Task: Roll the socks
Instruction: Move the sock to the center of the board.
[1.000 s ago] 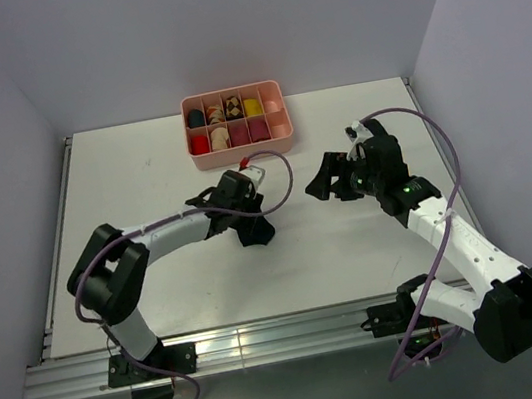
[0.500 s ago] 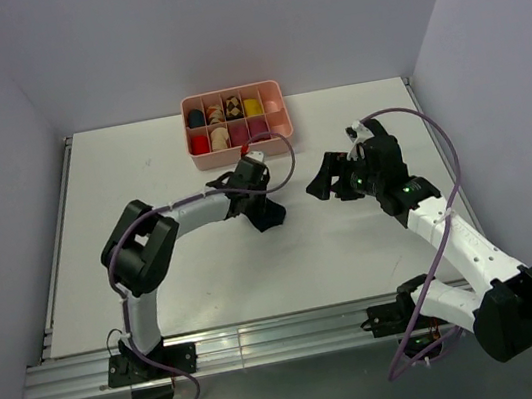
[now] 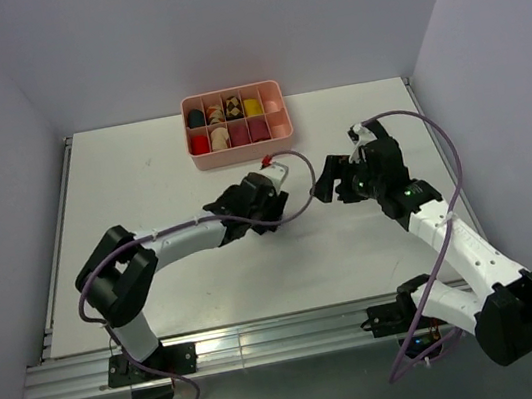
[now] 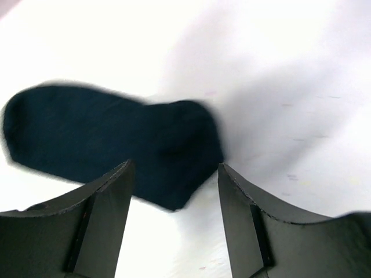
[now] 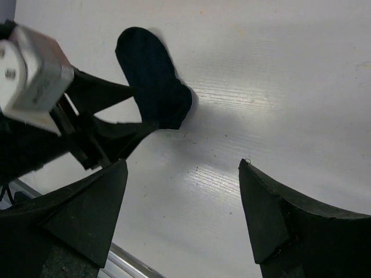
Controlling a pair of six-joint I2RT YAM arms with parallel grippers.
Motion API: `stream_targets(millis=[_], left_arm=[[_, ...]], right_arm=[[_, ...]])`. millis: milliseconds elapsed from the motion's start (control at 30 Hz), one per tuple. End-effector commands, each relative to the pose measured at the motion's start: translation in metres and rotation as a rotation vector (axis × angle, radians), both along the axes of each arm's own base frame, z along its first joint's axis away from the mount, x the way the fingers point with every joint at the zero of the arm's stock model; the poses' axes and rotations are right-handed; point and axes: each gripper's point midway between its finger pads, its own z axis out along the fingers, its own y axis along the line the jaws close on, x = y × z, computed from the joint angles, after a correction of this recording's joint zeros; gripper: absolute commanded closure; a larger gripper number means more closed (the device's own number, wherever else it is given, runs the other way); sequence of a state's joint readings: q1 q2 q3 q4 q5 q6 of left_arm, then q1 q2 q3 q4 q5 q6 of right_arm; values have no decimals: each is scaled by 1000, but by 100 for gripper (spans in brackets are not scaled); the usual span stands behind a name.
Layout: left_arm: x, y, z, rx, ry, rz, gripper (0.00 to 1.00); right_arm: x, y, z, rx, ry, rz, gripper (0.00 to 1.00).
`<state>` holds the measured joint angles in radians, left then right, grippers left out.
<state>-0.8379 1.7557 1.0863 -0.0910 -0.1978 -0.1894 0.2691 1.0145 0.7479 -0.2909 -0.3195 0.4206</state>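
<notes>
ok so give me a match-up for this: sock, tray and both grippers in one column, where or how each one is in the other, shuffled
1 black sock
2 pink tray
3 left gripper
4 right gripper

a open, over bare table
b lying flat on the table
c open, right at the sock's end
d at the table's far edge

Pairs: 1-b, 2-d, 3-c, 4-a

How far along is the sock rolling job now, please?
Done: the pink divided plastic tray holds rolled bundles in most compartments. In hand: the open left gripper hovers over a flat black fabric sock; right gripper open, empty. Remaining: rolling this sock.
</notes>
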Motion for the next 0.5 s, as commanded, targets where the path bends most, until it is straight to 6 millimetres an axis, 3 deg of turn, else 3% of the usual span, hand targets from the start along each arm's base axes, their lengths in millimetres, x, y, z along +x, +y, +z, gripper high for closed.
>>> stream_targets(millis=[0, 133, 467], left_arm=[[-9, -31, 18, 0, -107, -158, 35], [-19, -53, 14, 9, -141, -200, 35], [-6, -44, -14, 118, -190, -121, 38]], right_arm=[[2, -6, 12, -30, -63, -17, 16], [0, -10, 12, -41, -67, -35, 16], [-3, -11, 9, -33, -56, -47, 16]])
